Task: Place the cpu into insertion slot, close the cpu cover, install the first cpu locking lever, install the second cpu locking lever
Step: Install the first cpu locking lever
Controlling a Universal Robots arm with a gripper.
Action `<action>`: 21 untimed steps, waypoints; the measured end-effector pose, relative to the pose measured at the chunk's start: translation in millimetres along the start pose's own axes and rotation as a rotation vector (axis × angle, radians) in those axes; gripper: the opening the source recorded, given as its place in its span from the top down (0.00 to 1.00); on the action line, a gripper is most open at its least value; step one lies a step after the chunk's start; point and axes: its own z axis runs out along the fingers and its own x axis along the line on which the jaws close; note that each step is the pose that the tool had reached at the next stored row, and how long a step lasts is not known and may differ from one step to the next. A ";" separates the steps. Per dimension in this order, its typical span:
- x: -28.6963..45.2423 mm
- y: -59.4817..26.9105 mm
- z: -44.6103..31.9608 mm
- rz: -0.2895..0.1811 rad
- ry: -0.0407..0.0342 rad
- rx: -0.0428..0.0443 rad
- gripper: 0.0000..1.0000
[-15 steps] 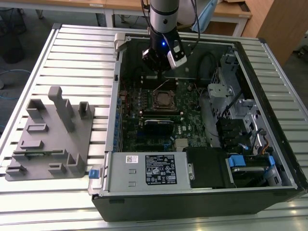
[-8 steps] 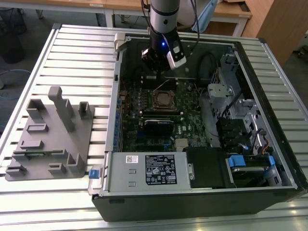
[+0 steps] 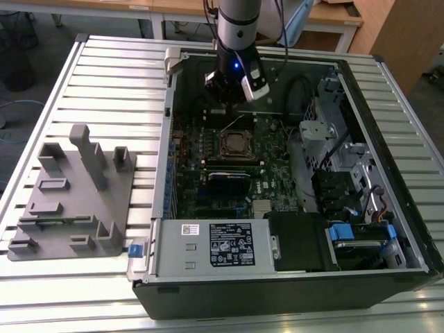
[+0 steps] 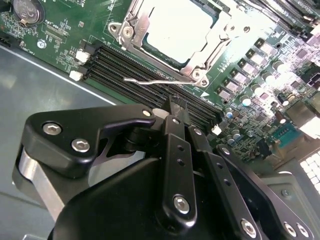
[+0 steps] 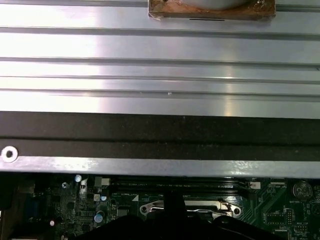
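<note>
Slatted table [image 3: 104,83], arm [image 3: 238,21] vertical, gripper [image 4: 172,107] pinched closed near cpu [image 4: 177,30]

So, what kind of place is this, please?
Probably a robotics lab or workshop bench: an opened computer case lies on a slatted metal table, a robot arm reaches into it, and wooden desks stand behind.

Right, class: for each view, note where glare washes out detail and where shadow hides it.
Exterior view: glare whitens the table slats at the exterior view's left, while the inside of the case is dim. Second wrist view: the top of the cpu is blown out pale. First wrist view: bright streaks cross the slats, and the motherboard sits in shadow.
</note>
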 end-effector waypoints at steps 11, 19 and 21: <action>-3.5 -1.4 2.0 0.005 0.0292 0.0002 0.89; -9.2 -1.8 4.3 0.005 0.0293 -0.0008 0.89; -12.4 -1.9 4.9 0.005 0.0292 -0.0011 0.89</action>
